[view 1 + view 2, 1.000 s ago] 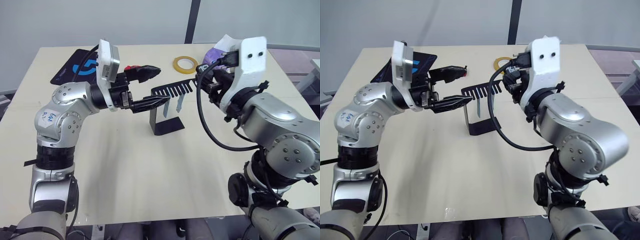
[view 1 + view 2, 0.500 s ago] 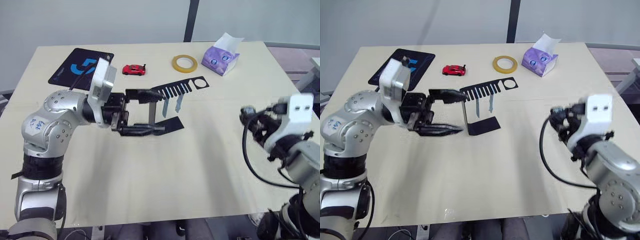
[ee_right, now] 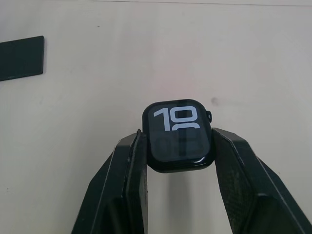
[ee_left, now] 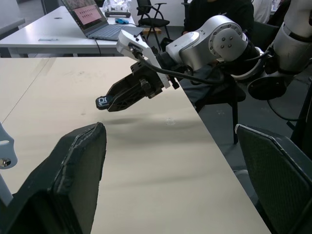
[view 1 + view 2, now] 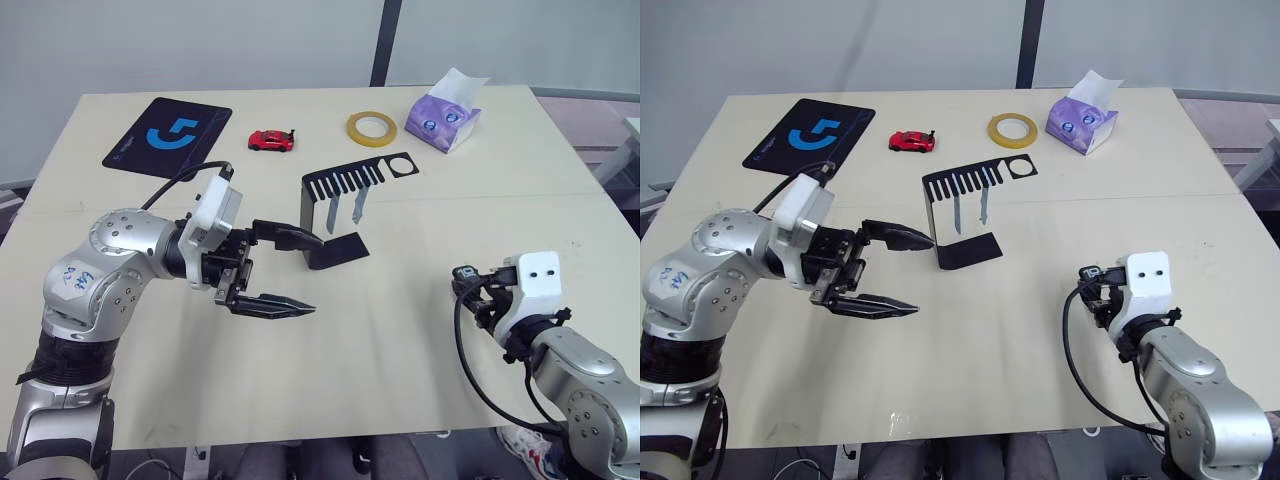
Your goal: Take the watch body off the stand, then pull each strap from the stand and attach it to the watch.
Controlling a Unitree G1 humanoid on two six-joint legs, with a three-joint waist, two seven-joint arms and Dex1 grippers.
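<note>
**Watch body off the stand, straps next**

On the worktop's left side, the left gripper [image 5: 280,270] is hovering with jaws wide apart and empty, just short of the stand [image 5: 335,215]. Both straps [image 5: 344,208] are hanging from its comb, apparently untouched. Right gripper [image 3: 178,161] is clamping the watch body [image 3: 179,135] above bare worktop [image 5: 400,330]. Next: pulling one strap free.

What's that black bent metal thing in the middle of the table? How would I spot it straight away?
Start from the pale table and find the yellow tape roll near its far edge. Just nearer the robot stands the stand, a black sheet-metal bracket with a flat foot. Its slotted comb top ends in a round ring hole, and two light blue-grey straps hang from the slots, which nothing nearby has.
</note>
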